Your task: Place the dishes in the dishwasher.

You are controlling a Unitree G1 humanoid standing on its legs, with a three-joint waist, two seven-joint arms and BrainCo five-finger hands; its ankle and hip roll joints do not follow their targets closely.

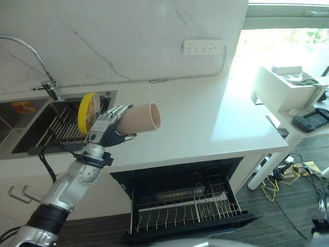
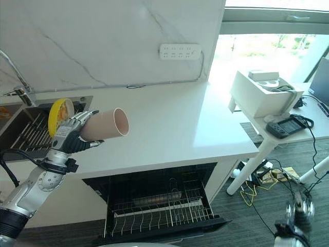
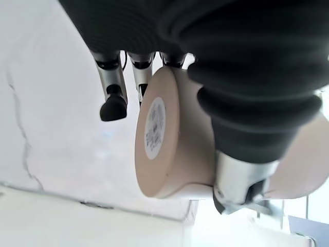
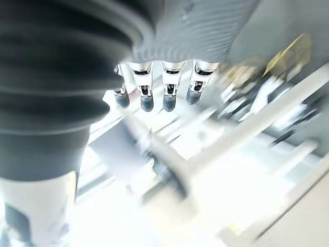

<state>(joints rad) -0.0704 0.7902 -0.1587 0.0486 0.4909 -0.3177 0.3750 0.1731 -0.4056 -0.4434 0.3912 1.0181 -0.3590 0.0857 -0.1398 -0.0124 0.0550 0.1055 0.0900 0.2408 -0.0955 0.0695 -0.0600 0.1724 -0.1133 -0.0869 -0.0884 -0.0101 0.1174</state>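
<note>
Above the counter edge (image 1: 205,149), by the sink (image 1: 31,128): beige cup (image 1: 140,119) on its side, gripped by left hand (image 1: 105,128); open dishwasher rack (image 1: 185,206) below. Right hand (image 4: 159,87) hanging loose-fingered, empty.

Bright daylight from window (image 1: 288,36), glare on counter (image 1: 216,113); right wrist view motion-blurred, bg washed out

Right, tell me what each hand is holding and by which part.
The left hand grips the beige cup round its body near the base, mouth pointing sideways. The right hand holds nothing.
</note>
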